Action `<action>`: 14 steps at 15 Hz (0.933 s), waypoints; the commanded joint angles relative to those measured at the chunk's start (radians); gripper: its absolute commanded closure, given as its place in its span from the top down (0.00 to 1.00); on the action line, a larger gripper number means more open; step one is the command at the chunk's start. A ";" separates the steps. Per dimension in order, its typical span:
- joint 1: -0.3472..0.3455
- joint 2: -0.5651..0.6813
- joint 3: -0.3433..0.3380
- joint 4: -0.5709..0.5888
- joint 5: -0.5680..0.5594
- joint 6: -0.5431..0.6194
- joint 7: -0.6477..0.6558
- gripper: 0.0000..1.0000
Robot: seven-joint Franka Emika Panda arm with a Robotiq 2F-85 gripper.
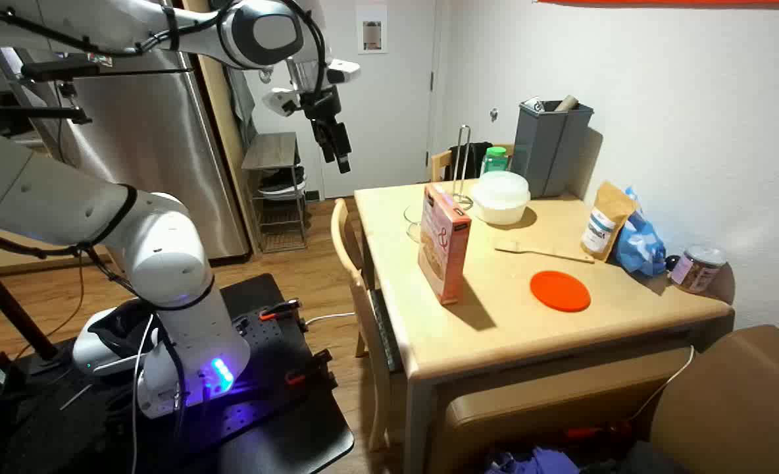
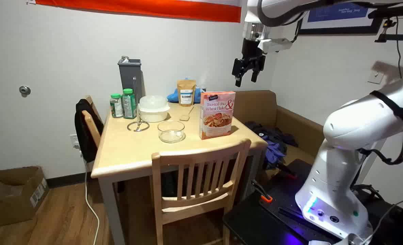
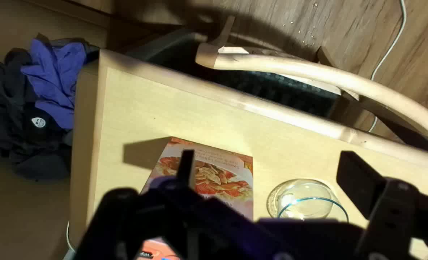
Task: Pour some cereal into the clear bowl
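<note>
The cereal box [image 2: 216, 115] stands upright on the table [image 2: 126, 149], a picture of flakes printed across its front; the cardboard hides what it holds, and I can't make out whether its top has been opened. Near it, not touching, sits the clear bowl [image 2: 171, 132], and I can see the tabletop right through its glass. The gripper [image 2: 246, 78] hangs in the air, higher than the box and apart from it, released, its two fingers [image 2: 237, 69] spread well apart with only air between them. The wrist view looks down on both box and bowl.

Near the bowl there is a metal stand [image 2: 138, 126], then a white bowl [image 2: 154, 116] under a translucent cover [image 2: 153, 101], contents out of sight. Two green-lidded bottles [image 2: 129, 106] stand side by side. From the gray bin [image 1: 551, 151] a brown roll [image 1: 567, 103] pokes above the rim. By the wall [image 1: 679, 131], a brown pouch [image 1: 605, 224] and a crumpled blue bag [image 1: 639, 243] keep their insides hidden, while dark bits show through the sides of a clear jar [image 1: 695, 270]. On the floor [image 2: 68, 204], an open carton [image 2: 7, 212] has something pale inside.
</note>
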 commanded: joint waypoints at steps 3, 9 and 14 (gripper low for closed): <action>0.028 -0.012 -0.048 -0.008 0.001 0.028 -0.077 1.00; 0.068 -0.018 -0.219 -0.007 -0.054 0.096 -0.482 1.00; 0.126 -0.011 -0.416 -0.006 -0.003 0.139 -0.849 1.00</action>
